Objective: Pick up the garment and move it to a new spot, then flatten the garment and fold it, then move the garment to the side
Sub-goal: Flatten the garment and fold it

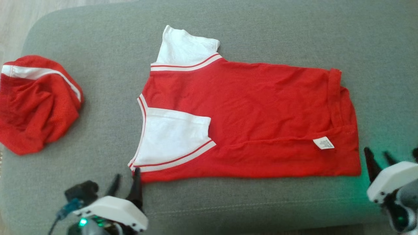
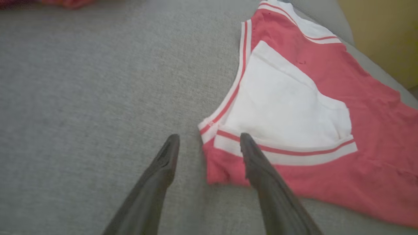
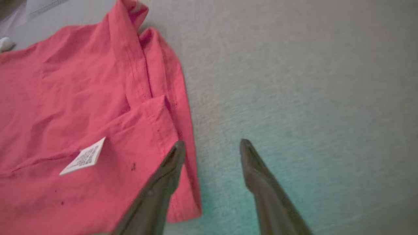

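A red garment (image 1: 254,114) with white sleeves and red-and-white trim lies spread on the grey cushion (image 1: 228,202), its near long edge folded over so a white label (image 1: 323,143) faces up. My left gripper (image 1: 125,178) is open at the garment's near left corner; in the left wrist view its fingers (image 2: 258,160) straddle that corner (image 2: 215,169) with nothing clamped. By the garment's near right corner, my right gripper (image 1: 380,155) is open. The right wrist view has one of its fingers (image 3: 169,166) over the hem (image 3: 186,195), the other over bare cushion (image 3: 294,98).
A second red garment (image 1: 36,104) with a white stripe lies bunched at the cushion's left edge. Pale floor (image 1: 16,19) shows beyond the cushion's far left corner. Bare grey cushion runs along the near edge between my grippers and to the right of the shirt.
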Motion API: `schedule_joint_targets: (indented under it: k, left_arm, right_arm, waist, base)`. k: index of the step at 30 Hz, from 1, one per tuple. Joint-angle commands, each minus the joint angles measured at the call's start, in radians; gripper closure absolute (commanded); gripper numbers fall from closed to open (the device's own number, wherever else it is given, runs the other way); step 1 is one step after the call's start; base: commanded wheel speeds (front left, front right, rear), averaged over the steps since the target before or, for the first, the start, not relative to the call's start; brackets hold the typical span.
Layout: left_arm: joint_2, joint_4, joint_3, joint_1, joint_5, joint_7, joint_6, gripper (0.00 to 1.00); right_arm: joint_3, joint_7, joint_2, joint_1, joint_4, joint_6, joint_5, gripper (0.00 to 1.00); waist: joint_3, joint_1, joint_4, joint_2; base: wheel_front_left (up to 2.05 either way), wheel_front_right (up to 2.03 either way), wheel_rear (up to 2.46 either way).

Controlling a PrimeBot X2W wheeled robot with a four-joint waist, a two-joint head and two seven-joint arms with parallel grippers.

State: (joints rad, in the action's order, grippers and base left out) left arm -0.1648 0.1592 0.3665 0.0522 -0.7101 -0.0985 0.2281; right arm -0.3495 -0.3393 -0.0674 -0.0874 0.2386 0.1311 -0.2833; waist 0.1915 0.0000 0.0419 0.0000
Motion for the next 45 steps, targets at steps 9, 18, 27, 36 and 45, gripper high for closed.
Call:
schedule_joint_targets:
  k: [9,18,27,36,45]
  left_arm:
    - [-0.192,-0.22,-0.059,-0.214,0.155,0.042,0.025,0.0]
    - [-0.278,-0.039,0.026,-0.757,0.167,0.277,-0.216,0.0]
    - [-0.286,0.304,0.081,-1.11,0.199,0.384,-0.317,0.0]
    - [-0.334,0.549,0.156,-1.245,0.295,0.417,-0.328,0.0]
    - [-0.333,0.668,0.174,-1.294,0.291,0.374,-0.342,0.0]
  right_arm:
    - [0.047,0.027,-0.004,-0.02,-0.183,0.0,0.079,0.0]
    - [0.155,0.02,0.007,-0.076,-0.292,0.0,0.078,0.0]
    - [0.198,0.069,0.011,-0.153,-0.276,0.0,0.062,0.0]
    - [0.236,0.134,0.015,-0.205,-0.212,0.0,0.031,0.0]
    - [0.251,0.172,0.016,-0.238,-0.15,0.0,0.024,0.0]
  waist:
    - [0.039,0.0,-0.013,0.0]
    - [0.179,0.0,-0.077,0.0]
    - [0.34,0.0,-0.177,0.0]
    - [0.399,0.0,-0.238,0.0]
    - [0.415,0.0,-0.264,0.0]
  base:
    - [0.0,0.0,0.0]
    - [0.0,0.0,0.0]
    - [0.0,0.0,0.0]
    - [0.0,0.0,0.0]
    - [0.0,0.0,0.0]
